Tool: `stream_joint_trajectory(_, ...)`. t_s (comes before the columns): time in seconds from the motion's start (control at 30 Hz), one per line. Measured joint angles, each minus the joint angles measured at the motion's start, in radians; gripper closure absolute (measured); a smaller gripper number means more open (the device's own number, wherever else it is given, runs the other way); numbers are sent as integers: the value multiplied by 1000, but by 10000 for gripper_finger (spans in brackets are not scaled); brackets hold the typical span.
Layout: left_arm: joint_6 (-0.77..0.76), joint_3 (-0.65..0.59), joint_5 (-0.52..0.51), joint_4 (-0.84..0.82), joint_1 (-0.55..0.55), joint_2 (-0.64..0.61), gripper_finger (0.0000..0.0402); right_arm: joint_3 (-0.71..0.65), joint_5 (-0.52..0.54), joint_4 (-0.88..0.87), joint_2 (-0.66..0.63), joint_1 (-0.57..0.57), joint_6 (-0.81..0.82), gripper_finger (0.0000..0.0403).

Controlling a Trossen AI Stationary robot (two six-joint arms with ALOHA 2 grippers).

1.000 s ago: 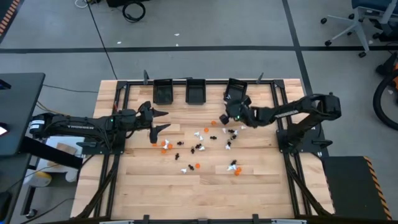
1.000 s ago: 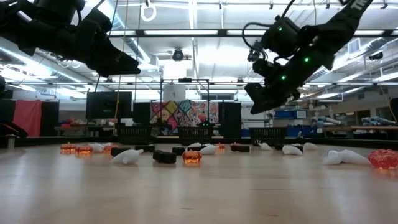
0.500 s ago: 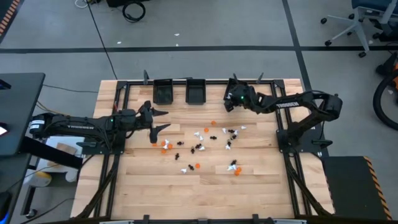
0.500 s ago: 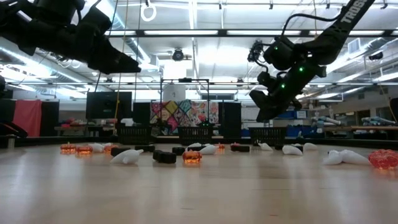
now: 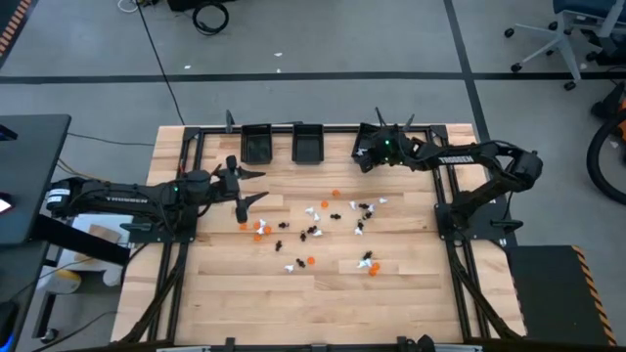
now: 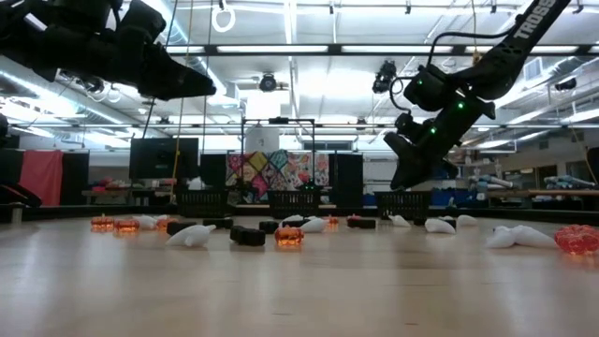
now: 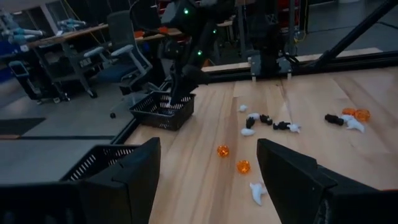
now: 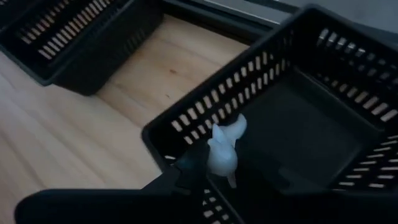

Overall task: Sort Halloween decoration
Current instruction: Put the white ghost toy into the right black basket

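Observation:
The Halloween decoration [image 5: 318,223] is a scatter of tiny orange, black and white trinkets lying on the middle of the wooden table, also seen in the low view [image 6: 281,233] and the left wrist view [image 7: 249,143]. My right gripper [image 5: 365,156] hangs over the rightmost black bin [image 5: 372,137] at the far edge, shut on one white trinket [image 8: 222,152]. My left gripper [image 5: 246,186] hovers open above the table, left of the scatter, its fingers [image 7: 130,180] pointing toward the trinkets. My right gripper pinches the white trinket by its lower part [image 8: 221,167] between its two fingers [image 8: 191,167]. The trinket is lifted clear and stands up out of the fingertips, above the near rim of the rightmost bin [image 8: 186,121].
Three black slotted bins stand in a row along the far edge: left [image 5: 256,144], middle [image 5: 309,144] and right. A dark metal frame [image 5: 186,137] borders the table. Bare wood lies toward the near edge [image 5: 313,303]. Office chairs and desks stand in the room beyond.
My right gripper has swung from above the right part of the scatter toward the far edge and now hangs over the rightmost bin. My left gripper has risen a little and stayed open. The trinkets on the table have not moved.

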Motion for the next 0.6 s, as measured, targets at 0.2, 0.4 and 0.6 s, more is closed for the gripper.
stream_joint_trajectory(0.2,22,0,0,7,0,0,148,2,-37,-12,0,-17,-9,293)
stream_joint_trajectory(0.4,19,0,0,7,0,0,147,24,-51,-20,-17,-4,-62,276)
stream_joint_trajectory(0.6,-6,0,1,8,0,0,148,28,35,-6,-93,164,-107,273)
